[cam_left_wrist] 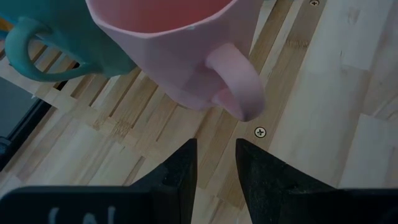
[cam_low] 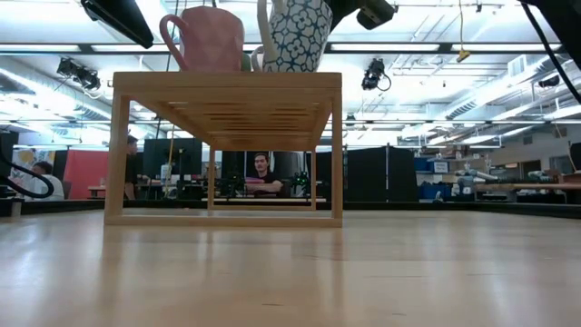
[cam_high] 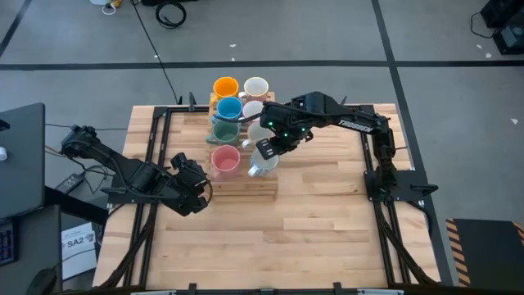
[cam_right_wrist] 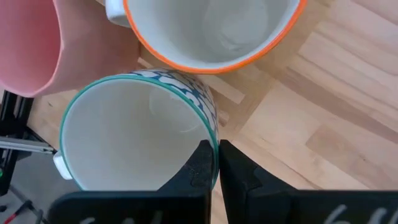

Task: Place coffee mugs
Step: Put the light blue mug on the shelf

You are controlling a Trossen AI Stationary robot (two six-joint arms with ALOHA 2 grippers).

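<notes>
Several mugs stand upright in two rows on a low wooden rack [cam_high: 246, 187]: orange [cam_high: 225, 87], blue [cam_high: 229, 107], green [cam_high: 225, 129], pink [cam_high: 225, 160] and white ones [cam_high: 255, 87]. My right gripper [cam_high: 264, 156] is shut on a white mug with a blue pattern and teal rim [cam_high: 257, 169] at the rack's near right corner, beside the pink mug [cam_low: 204, 36]. My left gripper [cam_high: 196, 176] hovers open just left of the pink mug, its fingers [cam_left_wrist: 186, 165] pointing at the pink handle [cam_left_wrist: 239, 87] without touching it. My right gripper [cam_right_wrist: 216, 149] pinches the patterned mug's wall at the rim [cam_right_wrist: 211, 134], with one finger [cam_right_wrist: 200, 163] inside the mug and one outside. The fingers come from above, pointing down. The mug stands upright, and in the low view its base [cam_low: 295, 67] meets the rack's top.
The rack [cam_low: 227, 91] is an open slatted shelf on legs, standing mid-table toward the far edge. A white mug with an orange rim [cam_right_wrist: 217, 31] sits close behind the held mug. Bare wooden table [cam_high: 327, 229] stretches to the near and right sides. People sit in the room beyond.
</notes>
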